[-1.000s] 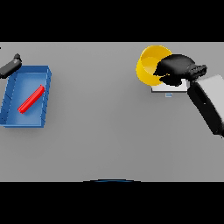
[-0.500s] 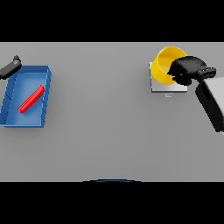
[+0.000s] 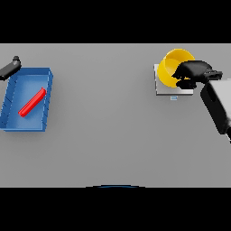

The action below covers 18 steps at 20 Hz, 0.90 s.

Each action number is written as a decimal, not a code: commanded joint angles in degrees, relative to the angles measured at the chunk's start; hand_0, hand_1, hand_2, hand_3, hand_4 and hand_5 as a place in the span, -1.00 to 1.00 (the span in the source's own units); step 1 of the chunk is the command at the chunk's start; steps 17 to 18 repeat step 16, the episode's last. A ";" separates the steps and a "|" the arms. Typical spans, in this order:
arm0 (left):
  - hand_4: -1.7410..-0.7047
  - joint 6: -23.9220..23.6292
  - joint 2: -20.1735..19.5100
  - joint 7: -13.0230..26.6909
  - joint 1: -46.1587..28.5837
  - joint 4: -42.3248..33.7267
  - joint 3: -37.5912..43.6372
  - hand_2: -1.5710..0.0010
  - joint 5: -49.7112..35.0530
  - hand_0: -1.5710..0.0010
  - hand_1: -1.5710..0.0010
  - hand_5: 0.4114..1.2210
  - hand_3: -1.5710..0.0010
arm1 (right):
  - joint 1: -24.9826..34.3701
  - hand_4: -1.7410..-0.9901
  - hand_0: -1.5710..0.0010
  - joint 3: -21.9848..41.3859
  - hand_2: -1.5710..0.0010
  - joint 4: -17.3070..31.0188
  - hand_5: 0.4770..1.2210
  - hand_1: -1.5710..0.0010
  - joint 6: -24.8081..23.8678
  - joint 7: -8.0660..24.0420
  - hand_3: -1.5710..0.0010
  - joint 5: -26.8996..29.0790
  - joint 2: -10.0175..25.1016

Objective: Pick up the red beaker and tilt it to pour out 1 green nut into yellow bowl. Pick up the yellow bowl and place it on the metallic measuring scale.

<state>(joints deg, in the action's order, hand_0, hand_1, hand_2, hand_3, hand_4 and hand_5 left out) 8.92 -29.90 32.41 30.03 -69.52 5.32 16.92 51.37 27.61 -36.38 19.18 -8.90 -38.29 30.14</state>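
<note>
Bowl [image 3: 173,67] shifted over scale [image 3: 163,88], right hand [image 3: 193,73] gripping.

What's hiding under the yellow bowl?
The metallic scale sits under the yellow bowl, which the right hand grips. Bowl and hand cover most of the scale's top.

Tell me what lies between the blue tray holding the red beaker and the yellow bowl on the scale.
In the head view, only bare grey table lies between the blue rectangular tray and the yellow bowl; nothing stands there.
</note>
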 commanded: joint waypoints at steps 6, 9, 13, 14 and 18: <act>0.72 -0.31 -0.25 -0.83 -0.32 -0.32 0.24 1.00 0.02 1.00 1.00 -0.12 1.00 | 0.78 -0.40 0.41 -0.68 0.50 1.56 0.09 0.55 2.38 0.76 0.23 0.80 -0.11; 0.71 0.04 -0.01 -0.01 0.14 -0.72 0.18 1.00 -0.35 1.00 1.00 -0.11 1.00 | 0.51 -0.28 0.70 -0.10 0.67 1.01 -0.04 0.77 2.89 0.91 0.41 0.34 0.34; 0.71 -0.11 0.43 1.32 -0.53 -1.88 -0.27 1.00 -0.17 1.00 1.00 -0.11 1.00 | 0.51 -0.18 0.88 0.81 0.85 0.77 -0.11 0.91 2.84 0.45 0.59 -0.60 0.74; 0.71 -0.34 0.46 1.57 -0.10 -1.73 -0.21 1.00 -0.06 1.00 1.00 -0.11 1.00 | 0.34 -0.16 0.90 0.97 0.88 0.66 -0.12 0.93 2.93 -0.41 0.62 -0.64 1.07; 0.72 -0.27 0.23 1.71 -0.25 -2.35 -0.19 1.00 -0.04 1.00 1.00 -0.12 1.00 | 0.29 -0.13 0.94 0.90 0.92 0.93 -0.14 0.95 2.57 -0.18 0.66 -0.69 0.90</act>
